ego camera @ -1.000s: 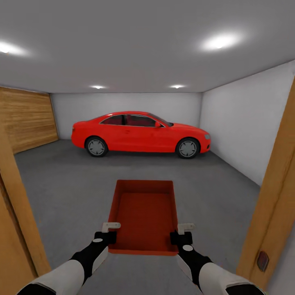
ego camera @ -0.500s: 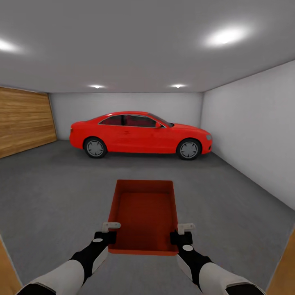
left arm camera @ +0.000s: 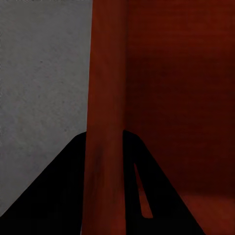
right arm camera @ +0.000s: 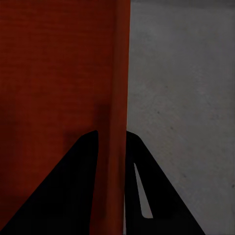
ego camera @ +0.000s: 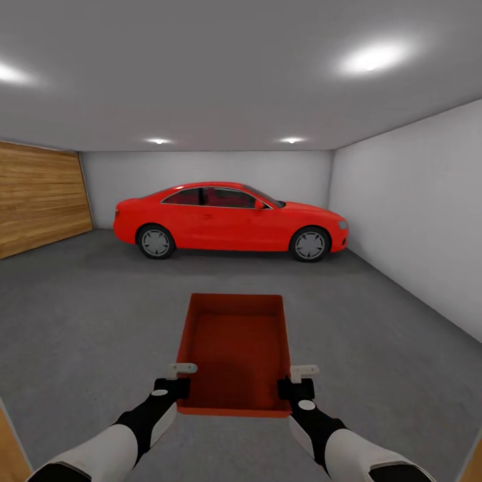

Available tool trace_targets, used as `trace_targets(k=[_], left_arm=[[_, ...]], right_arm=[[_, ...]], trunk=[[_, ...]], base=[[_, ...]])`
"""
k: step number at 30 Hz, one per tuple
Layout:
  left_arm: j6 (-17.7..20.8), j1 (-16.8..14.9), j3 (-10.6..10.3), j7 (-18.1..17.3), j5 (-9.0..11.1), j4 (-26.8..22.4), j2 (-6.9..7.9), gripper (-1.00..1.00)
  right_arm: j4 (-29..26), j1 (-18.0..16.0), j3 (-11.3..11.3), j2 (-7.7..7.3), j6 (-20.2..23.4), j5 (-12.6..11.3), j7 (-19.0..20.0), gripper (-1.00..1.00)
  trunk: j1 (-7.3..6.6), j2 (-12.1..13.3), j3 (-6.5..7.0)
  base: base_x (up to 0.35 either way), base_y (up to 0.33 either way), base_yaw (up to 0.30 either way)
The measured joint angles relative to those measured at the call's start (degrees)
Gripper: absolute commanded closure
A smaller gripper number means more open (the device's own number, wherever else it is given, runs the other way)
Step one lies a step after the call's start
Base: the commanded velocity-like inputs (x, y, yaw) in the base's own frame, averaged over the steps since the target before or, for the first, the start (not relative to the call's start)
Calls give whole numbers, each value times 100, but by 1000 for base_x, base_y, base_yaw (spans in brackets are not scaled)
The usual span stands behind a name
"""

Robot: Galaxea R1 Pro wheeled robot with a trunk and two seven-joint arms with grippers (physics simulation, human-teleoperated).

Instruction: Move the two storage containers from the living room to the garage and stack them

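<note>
My view advances into the garage (ego camera: 402, 201): the wooden door frame that flanked both edges of the head view one second ago now shows only as thin slivers (ego camera: 10, 442) at the lower corners. The wood-panelled wall (ego camera: 40, 201) at the left stands fully exposed where the frame covered part of it, and more of the grey concrete floor (ego camera: 87, 314) shows on both sides. The red car (ego camera: 227, 221) looks marginally larger in the head view, a shift of my camera rather than of the car.
</note>
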Motion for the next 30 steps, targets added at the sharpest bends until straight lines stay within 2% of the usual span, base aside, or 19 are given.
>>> trace_targets(k=[7, 30], left_arm=[[0, 0, 9, 1, -6, 5, -4, 100], [0, -1, 5, 1, 2, 9, -3, 100]], right_arm=[[2, 0, 3, -1, 2, -3, 0, 100], [0, -1, 1, -1, 10, 3, 0, 100]], trunk=[[-2, -1, 0], [-3, -1, 0]], base=[[105, 2, 0], [311, 0, 0]])
